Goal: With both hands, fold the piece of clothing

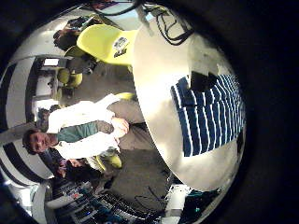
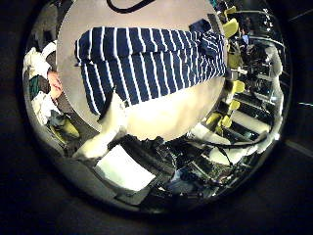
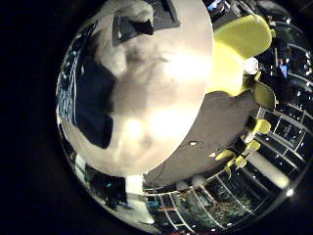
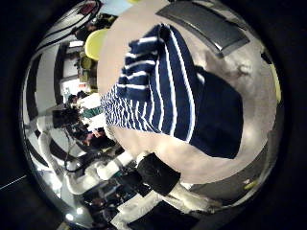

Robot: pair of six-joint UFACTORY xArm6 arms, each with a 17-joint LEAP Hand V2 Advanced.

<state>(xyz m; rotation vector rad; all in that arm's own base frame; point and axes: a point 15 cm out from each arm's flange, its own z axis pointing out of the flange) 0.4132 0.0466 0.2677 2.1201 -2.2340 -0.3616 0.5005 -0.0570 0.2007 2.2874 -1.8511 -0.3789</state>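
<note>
A navy-and-white striped garment (image 2: 147, 61) lies partly folded on the round pale worktop (image 2: 176, 113). Gripper fingers can be made out. Folding has begun; next, both hands must descend and grasp an edge.

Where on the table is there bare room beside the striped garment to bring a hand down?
Bare tabletop lies between the striped garment and the table's rim, and more beside the garment toward the yellow chair. The garment, a dark flat object and a black cable cover the rest.
</note>
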